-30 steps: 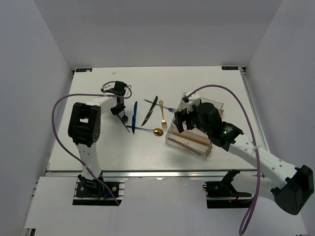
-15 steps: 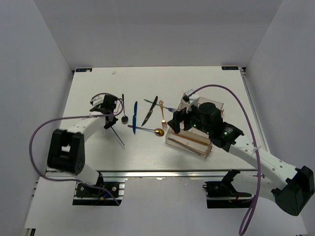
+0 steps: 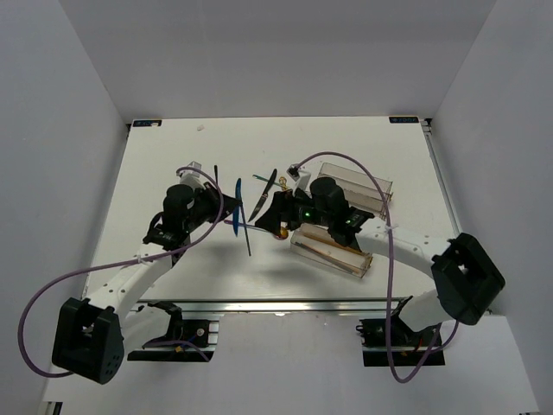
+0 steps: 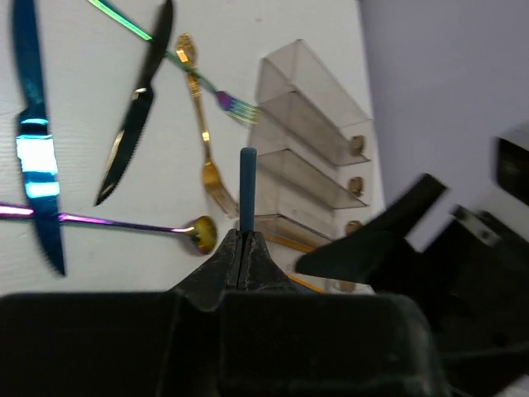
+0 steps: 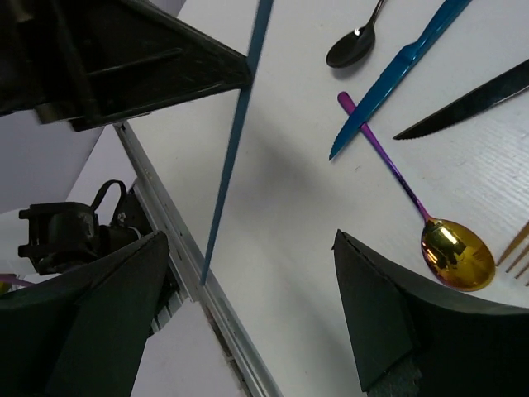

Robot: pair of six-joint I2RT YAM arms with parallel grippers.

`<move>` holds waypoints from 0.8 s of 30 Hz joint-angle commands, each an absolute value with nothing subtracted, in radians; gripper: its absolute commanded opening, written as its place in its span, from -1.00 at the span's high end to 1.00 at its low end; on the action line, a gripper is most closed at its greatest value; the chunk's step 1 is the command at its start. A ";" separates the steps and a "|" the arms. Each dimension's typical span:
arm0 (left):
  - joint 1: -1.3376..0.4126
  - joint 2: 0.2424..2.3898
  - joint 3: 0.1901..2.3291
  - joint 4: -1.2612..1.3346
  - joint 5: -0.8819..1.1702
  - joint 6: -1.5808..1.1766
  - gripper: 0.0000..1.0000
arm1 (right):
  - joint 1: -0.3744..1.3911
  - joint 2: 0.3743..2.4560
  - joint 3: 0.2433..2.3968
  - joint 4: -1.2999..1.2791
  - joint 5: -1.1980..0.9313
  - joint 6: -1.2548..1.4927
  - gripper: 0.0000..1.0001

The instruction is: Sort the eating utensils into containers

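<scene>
My left gripper [image 3: 226,216] [image 4: 243,241] is shut on a dark grey chopstick [image 3: 244,244] [image 4: 247,190] and holds it above the table. The chopstick also crosses the right wrist view [image 5: 235,141]. My right gripper [image 3: 275,212] [image 5: 248,322] is open and empty, just right of the left gripper. On the table lie a black spoon [image 5: 351,45], a blue knife [image 3: 238,201] [image 4: 35,157], a black knife [image 3: 265,188] [image 4: 132,141], a gold fork [image 4: 202,136], an iridescent fork [image 4: 169,59] and a purple-handled gold spoon [image 4: 124,224] [image 5: 450,252]. The clear organizer tray [image 3: 371,186] [image 4: 310,132] holds wooden chopsticks [image 3: 333,246].
The table's near metal edge [image 5: 157,223] runs just below the chopstick's tip. The right gripper's black finger [image 4: 372,240] sits close to the right of my left gripper. White walls enclose the table on three sides.
My left gripper has swung right toward the middle with the dark chopstick in it. My right gripper has moved left off the tray, toward the left gripper.
</scene>
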State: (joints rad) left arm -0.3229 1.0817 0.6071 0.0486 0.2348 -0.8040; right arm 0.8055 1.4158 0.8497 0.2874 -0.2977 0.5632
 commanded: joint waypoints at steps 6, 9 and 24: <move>-0.327 1.003 0.548 0.327 0.417 -0.879 1.00 | 0.836 1.519 0.942 0.454 -0.345 0.709 -0.57; -0.327 1.014 0.542 0.336 0.416 -0.882 1.00 | 0.839 1.546 0.956 0.512 -0.392 0.736 -0.51; -0.327 0.959 0.636 0.082 0.254 -0.775 -0.96 | 0.807 1.571 1.039 0.286 -0.302 0.425 1.00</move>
